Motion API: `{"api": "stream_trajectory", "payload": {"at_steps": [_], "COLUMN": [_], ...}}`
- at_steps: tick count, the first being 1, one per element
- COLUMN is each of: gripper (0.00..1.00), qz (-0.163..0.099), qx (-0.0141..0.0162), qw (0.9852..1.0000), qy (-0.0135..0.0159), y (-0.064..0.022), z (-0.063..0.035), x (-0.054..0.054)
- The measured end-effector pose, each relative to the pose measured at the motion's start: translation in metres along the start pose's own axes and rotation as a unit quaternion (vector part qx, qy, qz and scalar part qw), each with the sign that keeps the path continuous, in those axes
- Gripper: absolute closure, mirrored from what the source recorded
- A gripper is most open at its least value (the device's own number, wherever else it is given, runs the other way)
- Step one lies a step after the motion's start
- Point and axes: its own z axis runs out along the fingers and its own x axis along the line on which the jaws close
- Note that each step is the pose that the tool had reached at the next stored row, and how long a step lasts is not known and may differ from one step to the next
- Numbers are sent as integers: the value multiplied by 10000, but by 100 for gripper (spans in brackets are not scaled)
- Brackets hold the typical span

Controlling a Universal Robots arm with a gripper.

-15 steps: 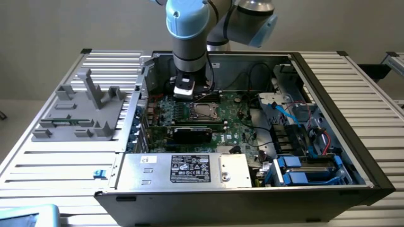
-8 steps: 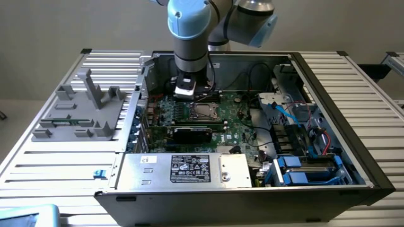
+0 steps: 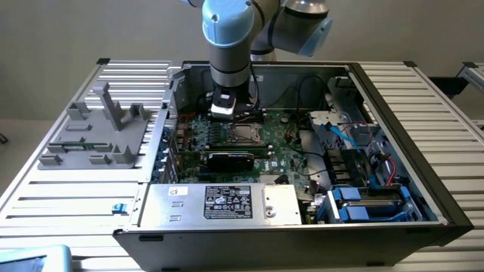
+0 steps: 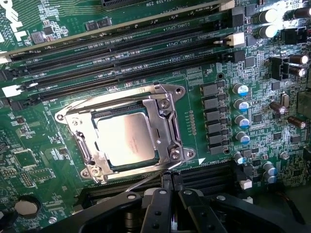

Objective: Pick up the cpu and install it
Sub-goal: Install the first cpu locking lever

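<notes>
Pincer (image 4: 170, 187) closed tight, holding nothing, hovers beside the socket frame (image 4: 167, 124); cpu (image 4: 127, 141) lies within that frame on the motherboard (image 4: 43, 165); if seated askew, downward contact could likely damage socket contacts.

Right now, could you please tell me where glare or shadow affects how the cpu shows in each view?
Wrist view: the cpu has a soft even sheen, its socket frame glints, and some capacitors are washed out by glare. Exterior view: the cpu sits inside the dimmer case, while the table slats glare bright.
</notes>
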Motion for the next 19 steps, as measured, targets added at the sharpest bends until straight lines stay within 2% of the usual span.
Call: {"api": "stream_trajectory", "payload": {"at_steps": [11, 19], "gripper": [88, 88], "qz": [39, 48], "qx": [-53, -53], "qw": [10000, 10000], "qy": [43, 49], "y": [6, 6], "z": [10, 6], "x": [2, -9]}}
